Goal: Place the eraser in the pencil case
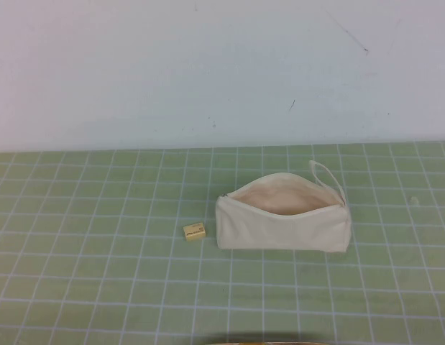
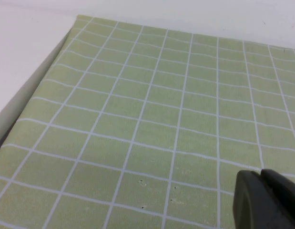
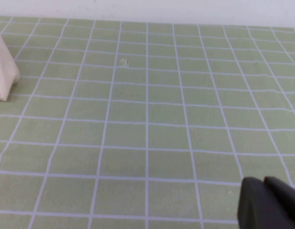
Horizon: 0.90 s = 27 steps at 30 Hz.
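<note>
The pencil case [image 1: 283,223] is a cream-white zip pouch lying on the green grid mat, its zip open and the beige lining showing, its loop strap at the right end. One end of it shows in the right wrist view [image 3: 3,71]. The eraser [image 1: 194,231] is a tiny pale-yellow block on the mat just left of the pouch, apart from it. Neither gripper shows in the high view. My left gripper [image 2: 261,183] is shut and empty above bare mat. My right gripper [image 3: 263,188] is shut and empty above bare mat, well away from the pouch.
The green grid mat [image 1: 100,273] covers the table up to a white back wall [image 1: 208,65]. In the left wrist view the mat's edge [image 2: 37,81] meets a white surface.
</note>
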### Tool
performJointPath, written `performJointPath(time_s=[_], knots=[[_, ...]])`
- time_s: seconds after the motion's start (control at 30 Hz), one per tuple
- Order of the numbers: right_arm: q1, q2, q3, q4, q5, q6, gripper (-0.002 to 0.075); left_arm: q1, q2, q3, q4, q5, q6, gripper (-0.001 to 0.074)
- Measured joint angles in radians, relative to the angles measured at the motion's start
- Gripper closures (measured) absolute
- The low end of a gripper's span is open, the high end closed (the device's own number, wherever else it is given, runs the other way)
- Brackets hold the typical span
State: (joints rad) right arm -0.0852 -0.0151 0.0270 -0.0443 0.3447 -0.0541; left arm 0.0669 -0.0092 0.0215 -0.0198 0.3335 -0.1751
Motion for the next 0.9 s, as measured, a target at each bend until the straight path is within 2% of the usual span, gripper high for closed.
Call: performJointPath(time_s=[0.5, 0.63, 0.8, 0.9], knots=[[0.000, 0.000, 0.000, 0.000, 0.000, 0.000, 0.0727, 0.000, 0.000, 0.000, 0.000, 0.000, 0.000, 0.0736], [0.000, 0.000, 0.000, 0.000, 0.000, 0.000, 0.0727, 0.000, 0.000, 0.000, -0.048, 0.000, 0.000, 0.0736], [0.000, 0.000, 0.000, 0.000, 0.000, 0.000, 0.0727, 0.000, 0.000, 0.000, -0.230, -0.014, -0.029, 0.0737], [0.000, 0.000, 0.000, 0.000, 0.000, 0.000, 0.0727, 0.000, 0.000, 0.004, -0.541, -0.044, -0.109, 0.0736]])
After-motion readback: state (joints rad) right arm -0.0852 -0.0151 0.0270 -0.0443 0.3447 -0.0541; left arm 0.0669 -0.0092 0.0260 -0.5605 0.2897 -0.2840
